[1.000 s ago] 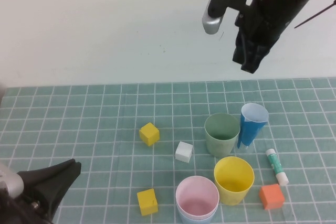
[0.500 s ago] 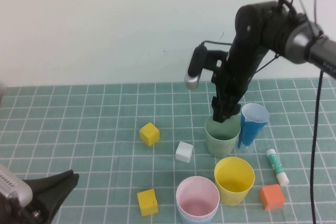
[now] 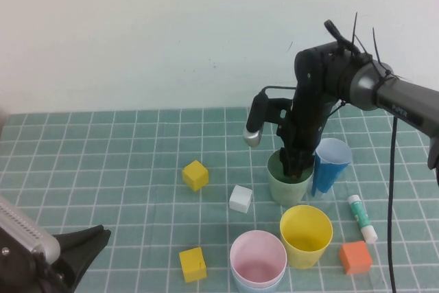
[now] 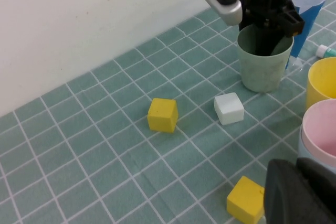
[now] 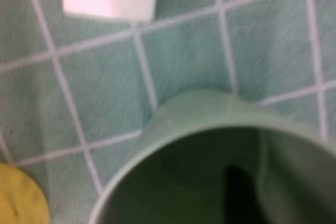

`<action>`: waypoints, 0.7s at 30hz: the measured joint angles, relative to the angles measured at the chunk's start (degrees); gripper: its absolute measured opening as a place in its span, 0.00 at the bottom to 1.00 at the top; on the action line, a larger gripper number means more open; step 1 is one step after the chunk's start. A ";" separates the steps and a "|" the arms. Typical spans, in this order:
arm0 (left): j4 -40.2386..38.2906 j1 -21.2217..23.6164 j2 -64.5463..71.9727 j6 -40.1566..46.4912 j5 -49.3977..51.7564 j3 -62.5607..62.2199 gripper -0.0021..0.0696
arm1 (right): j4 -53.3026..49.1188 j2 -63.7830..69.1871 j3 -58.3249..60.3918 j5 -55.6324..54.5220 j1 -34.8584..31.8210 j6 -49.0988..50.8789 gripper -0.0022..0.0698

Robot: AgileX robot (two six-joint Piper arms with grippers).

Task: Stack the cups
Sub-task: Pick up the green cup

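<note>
My right gripper (image 3: 296, 164) has come down onto the sage green cup (image 3: 288, 184), its jaws apart. In the right wrist view one dark finger (image 5: 236, 192) reaches inside that cup (image 5: 210, 114). The yellow cup (image 3: 305, 235) stands upright in front of the green one. Left of the yellow cup, the pink cup (image 3: 257, 257) sits nested in the light blue cup (image 3: 257, 285). My left gripper (image 3: 101, 236) is shut and empty at the near left corner. In the left wrist view its fingers (image 4: 296, 182) hover near the pink cup (image 4: 321, 132), and the green cup (image 4: 262, 66) stands beyond.
A dark-blue tapered cup (image 3: 329, 162) stands right beside the green cup. On the mat lie two yellow cubes (image 3: 195, 175) (image 3: 192, 263), a white cube (image 3: 240, 198), an orange cube (image 3: 354, 256) and a glue stick (image 3: 361, 218). A white wall lies behind.
The right arm has dropped from high above the table down to the green cup, and its jaws have opened. The left gripper has barely shifted.
</note>
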 joint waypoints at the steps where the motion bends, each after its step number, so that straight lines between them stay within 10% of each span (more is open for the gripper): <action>1: 0.00 0.00 0.33 0.00 -0.10 0.00 0.03 | 0.00 0.00 -0.13 -0.14 0.00 -0.04 0.47; 6: 0.14 0.00 1.42 0.00 -0.67 0.00 0.03 | 0.35 0.13 -0.13 0.19 0.00 0.33 0.10; 21: 0.22 0.00 1.97 -0.36 -1.31 0.00 0.03 | -0.66 -6.02 -0.13 0.20 0.00 2.87 0.06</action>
